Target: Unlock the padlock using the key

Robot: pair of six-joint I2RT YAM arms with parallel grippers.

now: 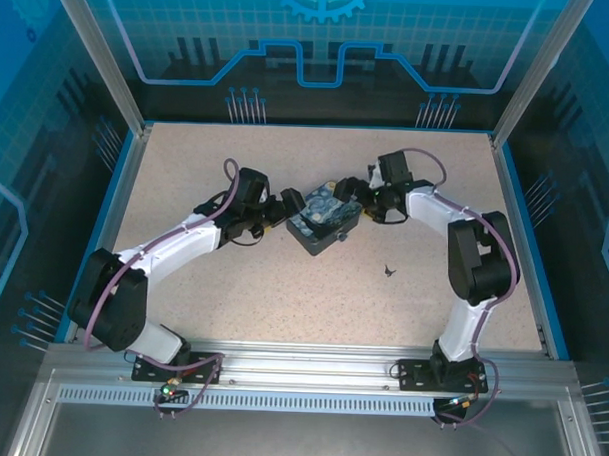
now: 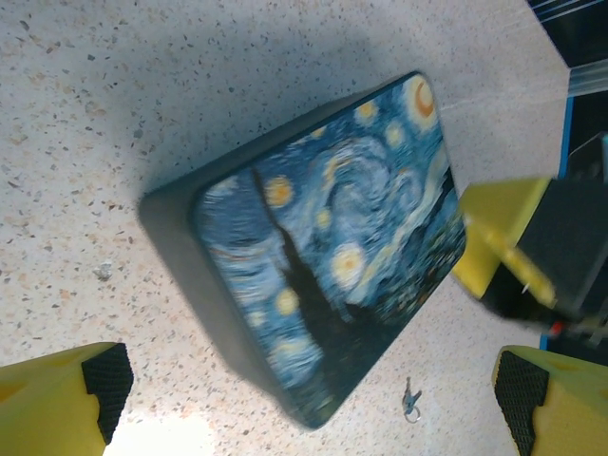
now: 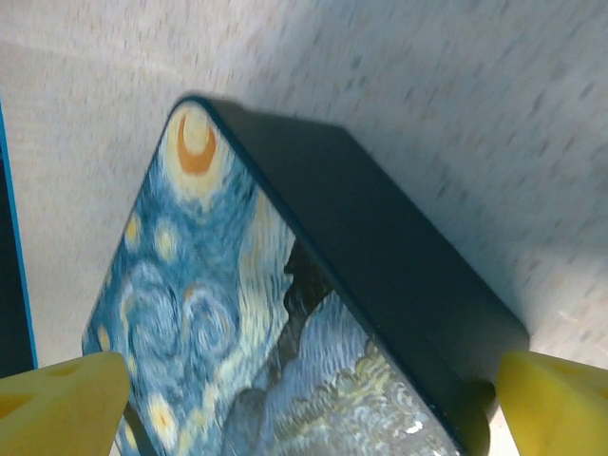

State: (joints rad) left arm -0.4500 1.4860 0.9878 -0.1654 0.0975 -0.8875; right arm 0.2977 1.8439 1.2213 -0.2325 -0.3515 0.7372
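Blue-lit enclosure; back wall (image 1: 320,58) carries a gear graphic and circuit-style line art. Speckled beige bench (image 1: 232,286) w/ blue rim. The box (image 2: 323,256) lies mid-bench btwn the two pincers. Its lid is printed w/ a swirling blue-and-yellow night sky, orange crescent moon in one corner, dark spire shape across the middle; sides are plain dark.

Left pincer (image 2: 313,385) stands wide, yellow fingers w/ black pads spread far apart. The box is straight ahead of it, just past the tips, not gripped.

Right pincer (image 3: 304,399) is also wide. One end of the box reaches in btwn its fingers, the one with the moon corner. Can't tell whether either finger touches the box. From the left wrist, one of its fingers (image 2: 499,223) shows just beside the box's far edge, ahead of the left pincer.

The key (image 2: 410,399) lies flat on the bench well beyond the left pincer's fingers, nearer the one at the view's right, just off the box's nearest corner and apart from it. From above it's a dark speck well apart from the right pincer, on that pincer's arm-base side. Too small for detail
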